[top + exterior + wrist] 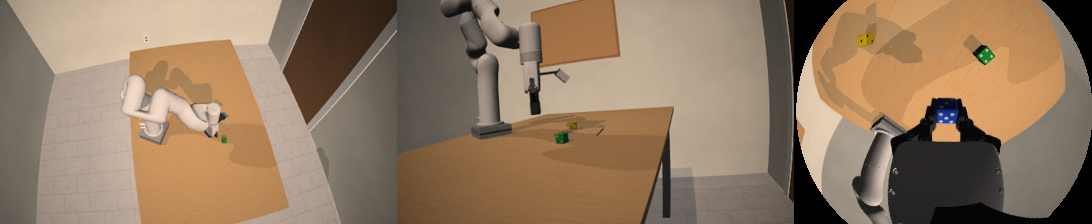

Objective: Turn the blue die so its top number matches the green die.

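Observation:
My gripper [211,133] [535,109] [946,104] is shut on the blue die [208,133] [946,111] and holds it clear above the table. In the wrist view the die's white-pipped face shows between the fingertips; in the exterior view the fingers hide it. The green die [224,140] [562,137] [984,55] lies flat on the table, just to the right of the gripper. It sits at the edge of a darker brown patch [250,147] [611,153] that is the arm's shadow. I cannot read its top number.
A yellow die [572,124] [866,39] lies flat further back, apart from the green one. The arm's base [154,135] [491,130] stands at the table's left side. The table's right edge [668,126] is near the patch.

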{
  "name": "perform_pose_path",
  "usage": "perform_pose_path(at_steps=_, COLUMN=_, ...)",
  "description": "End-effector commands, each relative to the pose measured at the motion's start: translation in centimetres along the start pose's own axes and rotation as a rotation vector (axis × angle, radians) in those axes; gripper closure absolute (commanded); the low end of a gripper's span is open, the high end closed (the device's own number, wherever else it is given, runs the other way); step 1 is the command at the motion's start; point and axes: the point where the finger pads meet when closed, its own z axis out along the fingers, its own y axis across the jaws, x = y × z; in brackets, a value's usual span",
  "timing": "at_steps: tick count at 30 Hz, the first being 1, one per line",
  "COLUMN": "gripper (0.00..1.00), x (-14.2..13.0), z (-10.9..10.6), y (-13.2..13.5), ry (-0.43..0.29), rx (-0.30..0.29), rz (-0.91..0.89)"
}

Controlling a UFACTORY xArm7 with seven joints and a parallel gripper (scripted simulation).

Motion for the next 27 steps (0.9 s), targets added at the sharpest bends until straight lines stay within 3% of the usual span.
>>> perform_pose_path(at_steps=1, gripper=0.73, x=-0.1, z=-1.0, y=-0.1, ry=0.003, rx=-0.002, rz=-0.001)
perform_pose_path(at_steps=21, gripper=0.73, x=0.2, z=-1.2, y=-0.1, ry=0.002, rx=-0.003, rz=0.046)
perform_pose_path(at_steps=27, gripper=0.73, x=1.5, z=-1.6, y=-0.1, ry=-0.005, rx=-0.006, rz=0.29)
